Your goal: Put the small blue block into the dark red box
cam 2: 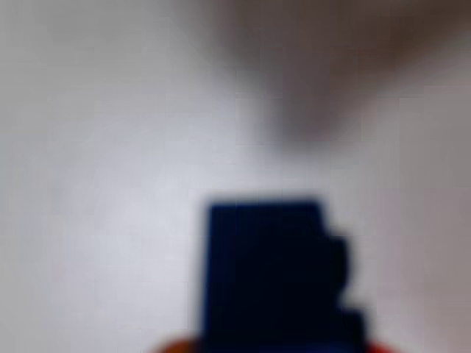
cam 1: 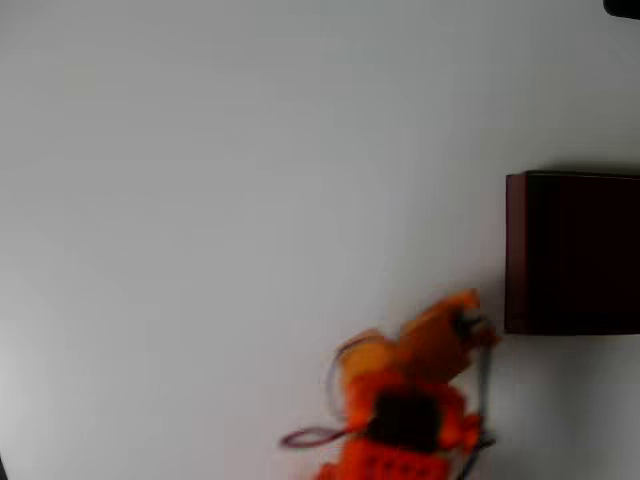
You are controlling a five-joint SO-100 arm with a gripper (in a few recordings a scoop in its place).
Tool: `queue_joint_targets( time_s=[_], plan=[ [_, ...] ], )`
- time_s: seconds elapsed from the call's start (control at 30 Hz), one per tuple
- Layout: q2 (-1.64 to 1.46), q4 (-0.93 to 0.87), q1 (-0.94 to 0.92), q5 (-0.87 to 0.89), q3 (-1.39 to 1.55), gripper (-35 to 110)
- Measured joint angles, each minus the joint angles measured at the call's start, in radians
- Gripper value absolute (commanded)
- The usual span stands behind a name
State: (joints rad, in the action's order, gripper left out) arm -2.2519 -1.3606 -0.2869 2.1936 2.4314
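Note:
In the overhead view the dark red box [cam 1: 516,250] lies at the right edge, cut off by the frame, with a nearly black interior. My orange gripper [cam 1: 476,322] reaches up from the bottom centre, and its tip is just left of the box's lower left corner. The blurred wrist view has the small blue block [cam 2: 274,273] very close at the bottom centre, studs on its right side. It sticks out from the orange jaws above the white table, so the gripper is shut on it. The arm hides the block in the overhead view.
The white table [cam 1: 220,200] spreads to the left of and above the arm. A red cable loop [cam 1: 305,437] hangs beside the arm's base. A dark object [cam 1: 622,7] sits at the top right corner. A soft shadow [cam 2: 309,81] falls on the table ahead of the block.

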Motion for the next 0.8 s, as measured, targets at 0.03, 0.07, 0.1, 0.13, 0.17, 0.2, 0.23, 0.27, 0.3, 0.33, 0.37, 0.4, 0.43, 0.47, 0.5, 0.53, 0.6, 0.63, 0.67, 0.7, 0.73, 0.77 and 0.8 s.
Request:
queue_joint_targets(
  time_s=[0.03,0.07,0.1,0.13,0.17,0.2,0.23,0.27,0.3,0.33,0.37,0.4,0.43,0.47,0.5,0.53,0.6,0.63,0.67,0.7,0.73,0.77,0.8],
  plan=[
    [0.091,-0.044,-0.046,-0.118,-0.127,0],
    [0.175,-0.089,-0.092,-0.239,-0.247,0],
    [0.245,-0.094,-0.132,-0.353,-0.356,0],
    [0.296,-0.075,-0.172,-0.469,-0.445,0],
    [0.330,-0.072,-0.210,-0.580,-0.517,0],
    [0.348,-0.074,-0.245,-0.675,-0.568,0],
    [0.359,-0.058,-0.279,-0.761,-0.595,0],
    [0.367,-0.037,-0.310,-0.833,-0.618,0],
    [0.368,-0.005,-0.339,-0.896,-0.632,0],
    [0.382,0.026,-0.365,-0.950,-0.650,0],
    [0.397,0.058,-0.388,-0.992,-0.663,0],
    [0.420,0.097,-0.408,-1.032,-0.667,0],
    [0.453,0.138,-0.428,-1.071,-0.667,0],
    [0.480,0.186,-0.442,-1.101,-0.667,0],
    [0.506,0.244,-0.459,-1.129,-0.655,0],
    [0.529,0.304,-0.477,-1.158,-0.637,0],
    [0.589,0.402,-0.505,-1.200,-0.617,12],
    [0.615,0.436,-0.518,-1.218,-0.604,19],
    [0.638,0.456,-0.525,-1.229,-0.600,22],
    [0.661,0.471,-0.528,-1.235,-0.598,23],
    [0.680,0.485,-0.528,-1.250,-0.595,24],
    [0.686,0.488,-0.525,-1.266,-0.597,25],
    [0.686,0.488,-0.518,-1.279,-0.597,25]
  ],
)
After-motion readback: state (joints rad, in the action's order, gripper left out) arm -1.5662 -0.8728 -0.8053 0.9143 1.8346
